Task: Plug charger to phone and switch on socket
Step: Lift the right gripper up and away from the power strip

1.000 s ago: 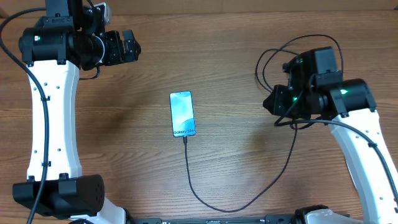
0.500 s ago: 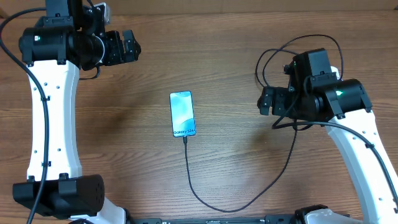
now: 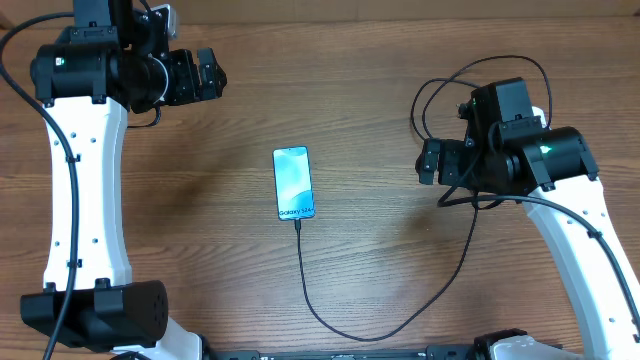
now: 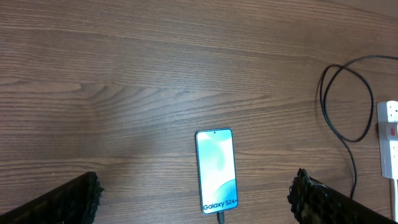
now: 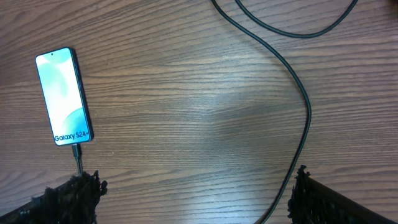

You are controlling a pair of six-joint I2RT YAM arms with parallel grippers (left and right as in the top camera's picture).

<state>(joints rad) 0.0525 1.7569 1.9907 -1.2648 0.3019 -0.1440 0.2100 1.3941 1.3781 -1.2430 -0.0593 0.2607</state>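
The left gripper (image 3: 212,72) hovers above the bench (image 3: 360,90) with its fingers (image 4: 68,199) spread wide and nothing between them. The right gripper (image 3: 426,162) is also spread wide and empty, with its dark fingers (image 5: 323,199) at the two lower corners of its wrist view.

The phone (image 3: 293,183) lies flat on the bench with its screen up. It is well apart from both grippers, to the left of the right gripper and below and to the right of the left one in the overhead view. In the left wrist view it sits ahead of the gripper, in line with the gap between the fingers. In the right wrist view it lies ahead of the left-hand finger.

The charger (image 3: 305,270) has its small tip (image 5: 76,149) at the phone's end nearest the "Galaxy" text, touching its edge. From there the thin black cable sweeps down and around, then climbs to the right arm, where it loops just behind the right gripper.

The socket (image 4: 388,140) shows only at the right edge of the left wrist view, far to the side of that gripper. One red mark is visible on it, but I cannot tell how the switch is set.
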